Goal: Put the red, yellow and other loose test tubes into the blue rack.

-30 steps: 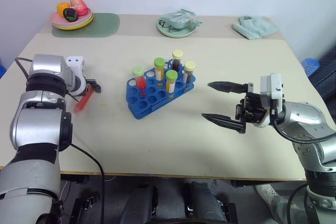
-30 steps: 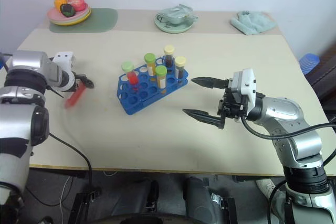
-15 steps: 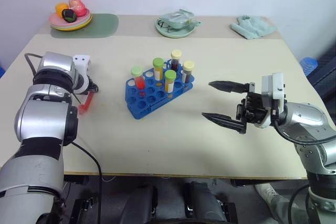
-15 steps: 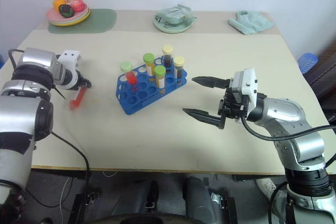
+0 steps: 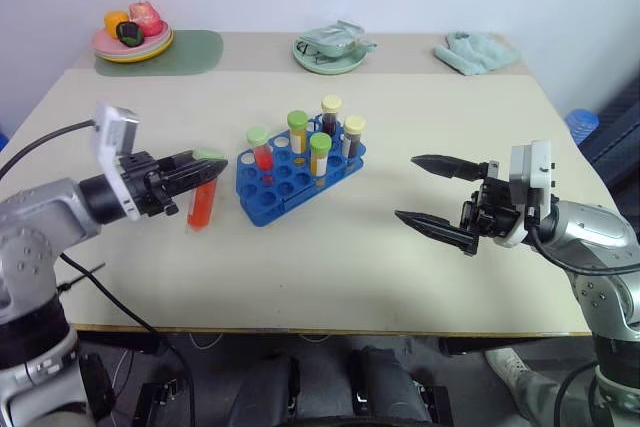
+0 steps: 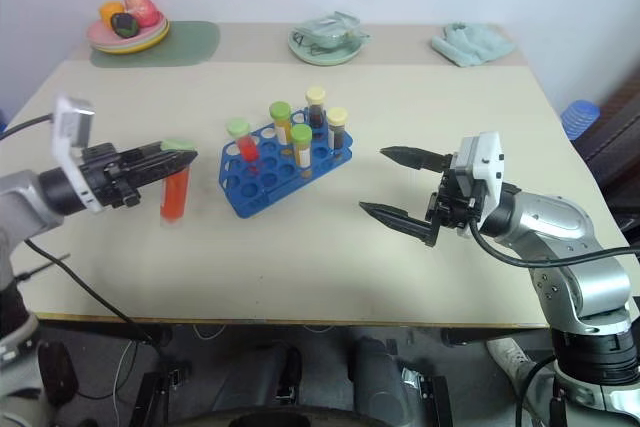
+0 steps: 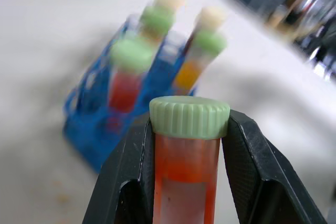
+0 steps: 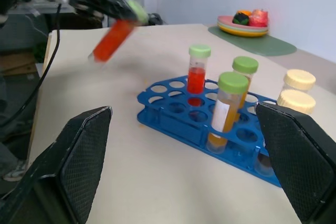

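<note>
On the left side of the table (image 5: 330,257), a red test tube (image 5: 201,204) with a green ribbed cap is pinched just under the cap by the left gripper (image 5: 200,169), so the clear body hangs free, apparently clear of the tabletop, just beside the blue rack (image 5: 297,175). A hold near the cap is judged to leave the lower end clear for insertion. At centre, the blue rack, a moulded plastic grid of round holes, is seen to carry five capped tubes upright; several near holes stand empty. To the right, the right gripper (image 5: 438,197) is held level with its black tapered fingers spread wide and nothing between them, well apart from the rack.
</note>
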Tool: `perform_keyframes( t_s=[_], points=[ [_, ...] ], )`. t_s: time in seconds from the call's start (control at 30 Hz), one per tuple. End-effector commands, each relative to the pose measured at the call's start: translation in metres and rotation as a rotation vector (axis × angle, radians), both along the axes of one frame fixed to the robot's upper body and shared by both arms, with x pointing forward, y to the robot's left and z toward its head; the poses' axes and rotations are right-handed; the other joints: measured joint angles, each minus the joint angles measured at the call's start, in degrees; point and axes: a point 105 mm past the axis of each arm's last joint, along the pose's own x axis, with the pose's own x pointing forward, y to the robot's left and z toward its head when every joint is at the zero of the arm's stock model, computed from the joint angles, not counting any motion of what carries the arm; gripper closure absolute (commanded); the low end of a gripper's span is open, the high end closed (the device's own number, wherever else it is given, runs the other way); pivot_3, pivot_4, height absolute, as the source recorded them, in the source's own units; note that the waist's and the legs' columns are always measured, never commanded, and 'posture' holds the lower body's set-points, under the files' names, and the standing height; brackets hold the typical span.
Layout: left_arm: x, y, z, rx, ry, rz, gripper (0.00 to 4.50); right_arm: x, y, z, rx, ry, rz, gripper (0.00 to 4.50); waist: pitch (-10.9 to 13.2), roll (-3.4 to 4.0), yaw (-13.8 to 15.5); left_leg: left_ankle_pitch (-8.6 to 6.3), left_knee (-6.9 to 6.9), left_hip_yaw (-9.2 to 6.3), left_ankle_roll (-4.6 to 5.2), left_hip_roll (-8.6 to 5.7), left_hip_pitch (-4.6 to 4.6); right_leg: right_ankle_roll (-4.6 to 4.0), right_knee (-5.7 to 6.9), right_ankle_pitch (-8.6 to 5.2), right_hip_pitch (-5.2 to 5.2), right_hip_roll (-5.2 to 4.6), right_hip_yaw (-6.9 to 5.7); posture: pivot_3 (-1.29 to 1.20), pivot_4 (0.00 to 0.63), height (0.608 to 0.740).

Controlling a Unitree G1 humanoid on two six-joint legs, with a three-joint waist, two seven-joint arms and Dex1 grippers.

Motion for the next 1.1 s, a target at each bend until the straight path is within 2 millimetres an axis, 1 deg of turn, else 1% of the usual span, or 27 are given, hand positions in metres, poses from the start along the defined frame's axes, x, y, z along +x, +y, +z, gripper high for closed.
perform_keyframes(
  t_s=[0.03,0.13,0.23,0.47,0.53,0.6,0.7,0.87,1.1],
  points=[
    [0.004,-0.022,0.017,0.046,-0.220,-0.046,3.29,-0.002,-0.005,0.012,-0.005,-0.045,-0.013,0.00,0.00,-0.01,0.17,-0.02,-0.01,0.00,0.04,0.00,0.05,0.00,-0.05,0.00,0.08,-0.01,-0.01,0.00,0.150,0.740],
    [0.011,-0.039,0.017,0.126,-0.387,-0.052,3.29,-0.002,-0.008,0.015,-0.007,-0.047,-0.030,0.00,-0.01,0.01,0.52,-0.05,-0.04,0.00,0.06,0.00,0.02,0.01,-0.22,0.00,0.08,0.00,-0.02,0.00,0.150,0.740],
    [0.021,-0.052,0.016,0.104,-0.481,-0.032,3.29,-0.005,-0.011,0.016,-0.013,-0.043,-0.053,0.00,-0.01,0.02,0.80,0.07,-0.08,0.04,-0.14,0.00,-0.06,0.01,-0.35,0.01,0.03,0.00,-0.02,0.00,0.150,0.740],
    [0.042,-0.071,0.001,0.072,-0.586,0.004,3.29,-0.013,-0.021,0.011,-0.018,-0.015,-0.118,0.00,-0.02,0.02,1.08,-0.11,-0.08,0.05,0.18,0.00,-0.10,0.03,-0.40,0.01,0.02,0.00,-0.02,0.00,0.150,0.740],
    [0.048,-0.077,-0.003,0.066,-0.603,0.017,3.29,-0.015,-0.023,0.010,-0.014,-0.009,-0.133,0.00,-0.02,0.02,1.09,-0.11,-0.06,0.05,0.19,0.00,-0.11,0.03,-0.40,0.02,0.03,0.00,-0.02,0.00,0.150,0.740],
    [0.054,-0.088,-0.009,0.041,-0.603,0.007,3.29,-0.017,-0.024,0.010,-0.016,-0.007,-0.144,0.00,-0.02,0.01,1.08,-0.11,-0.06,0.05,0.20,0.00,-0.10,0.03,-0.40,0.02,0.03,0.00,-0.02,0.00,0.150,0.740],
    [0.058,-0.096,-0.015,0.019,-0.597,-0.016,3.29,-0.020,-0.025,0.012,-0.018,-0.008,-0.155,0.00,-0.02,0.01,0.97,-0.11,-0.05,0.05,0.20,0.00,-0.10,0.04,-0.39,0.02,0.02,0.01,-0.02,0.00,0.150,0.740],
    [0.064,-0.103,-0.024,-0.017,-0.562,-0.041,3.29,-0.023,-0.027,0.014,-0.019,-0.008,-0.175,0.00,-0.02,0.02,1.04,-0.12,-0.05,0.05,0.21,0.01,-0.09,0.04,-0.37,0.02,0.02,0.03,-0.02,0.00,0.150,0.740],
    [0.069,-0.104,-0.044,0.005,-0.530,-0.055,3.29,-0.026,-0.029,0.014,-0.017,-0.010,-0.193,0.00,-0.02,0.02,1.03,-0.13,-0.03,0.05,0.24,0.00,-0.09,0.04,-0.37,0.02,0.04,0.03,-0.03,0.00,0.150,0.740]
  ],
)
